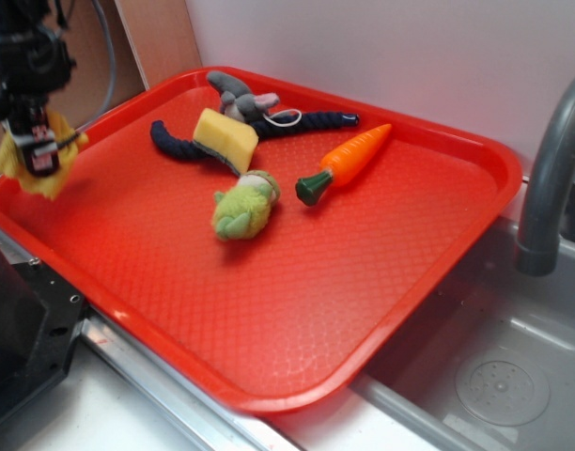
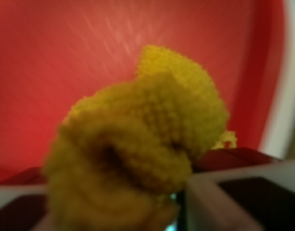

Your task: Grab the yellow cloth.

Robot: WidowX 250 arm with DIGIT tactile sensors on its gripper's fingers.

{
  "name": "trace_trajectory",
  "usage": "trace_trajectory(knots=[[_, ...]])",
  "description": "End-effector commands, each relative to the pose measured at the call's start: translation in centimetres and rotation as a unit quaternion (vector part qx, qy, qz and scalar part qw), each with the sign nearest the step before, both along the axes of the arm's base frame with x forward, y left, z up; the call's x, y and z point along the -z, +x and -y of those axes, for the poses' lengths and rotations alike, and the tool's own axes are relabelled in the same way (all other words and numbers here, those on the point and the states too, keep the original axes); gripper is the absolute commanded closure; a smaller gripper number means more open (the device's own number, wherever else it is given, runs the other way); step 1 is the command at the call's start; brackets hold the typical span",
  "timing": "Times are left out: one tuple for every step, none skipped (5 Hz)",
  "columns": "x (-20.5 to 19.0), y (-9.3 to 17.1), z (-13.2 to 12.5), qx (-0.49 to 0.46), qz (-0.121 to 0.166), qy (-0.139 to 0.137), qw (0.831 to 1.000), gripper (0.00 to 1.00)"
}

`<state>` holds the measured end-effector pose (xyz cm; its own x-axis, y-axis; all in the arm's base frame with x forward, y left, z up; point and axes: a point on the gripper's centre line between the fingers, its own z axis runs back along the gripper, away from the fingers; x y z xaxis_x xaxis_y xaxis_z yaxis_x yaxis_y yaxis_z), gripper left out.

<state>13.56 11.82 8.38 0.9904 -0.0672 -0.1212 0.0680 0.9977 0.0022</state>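
Above the left rim of a red tray [image 1: 381, 282], the gripper [image 1: 38, 155] is clamped on the yellow cloth [image 1: 24, 169], which hangs bunched around the fingers, lifted clear of the tray floor. Wrist view: the cloth [image 2: 142, 144] fills the centre as a crumpled, fuzzy mass pinched between the pads, with blurred red tray surface behind it and a pale rim at right. The tray has a fine diamond-textured floor and raised, rounded edges; it rests across a metal sink [image 1: 494, 376], whose drain is visible at lower right. A grey faucet [image 1: 551, 178] arches over the sink at the right edge. Behind the tray stands a plain pale wall [image 1: 381, 47], with a wooden panel [image 1: 156, 38] at upper left. Toward the tray's far side lie a yellow sponge [image 1: 226, 139], a dark blue rope toy [image 1: 297, 122] with a grey plush part, an orange toy carrot [image 1: 349, 160] and a green-yellow plush toy [image 1: 242, 209], all well apart from the gripper.
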Motion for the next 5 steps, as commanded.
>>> trace_trajectory(knots=[[-10.3,1.2,2.8,-0.221,0.089,0.002,0.971,1.0],[-11.0,2.6,5.8,-0.26,0.118,-0.027,0.958,1.0],[-11.7,3.9,7.8,-0.227,0.134,-0.033,0.964,1.0],[-12.0,4.7,9.1,-0.195,0.15,-0.031,0.969,1.0],[-11.4,4.7,8.9,-0.177,0.14,-0.029,0.974,1.0]])
